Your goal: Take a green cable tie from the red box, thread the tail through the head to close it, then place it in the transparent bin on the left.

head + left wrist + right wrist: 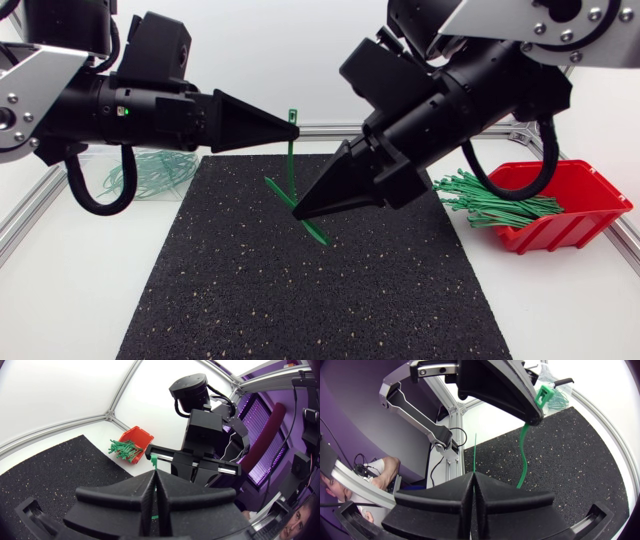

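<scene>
A green cable tie (290, 160) hangs in the air above the black mat, held by both grippers. My left gripper (296, 130) is shut on it just below its head (293, 117), which pokes up past the fingertips. Lower down, my right gripper (298, 212) is shut on it partway along, and the strap curves between the two. In the right wrist view the thin tail (474, 452) sticks out ahead of my right gripper (473, 476), with the head (542, 395) at my left gripper (536, 414). The left wrist view shows the head (154, 462) at my left gripper (155, 473).
The red box (575, 205) stands at the right, and a bundle of green ties (490, 198) spills over its left rim. The transparent bin (150, 172) at the back left holds several closed ties. A black speckled mat (300, 290) covers the middle of the table.
</scene>
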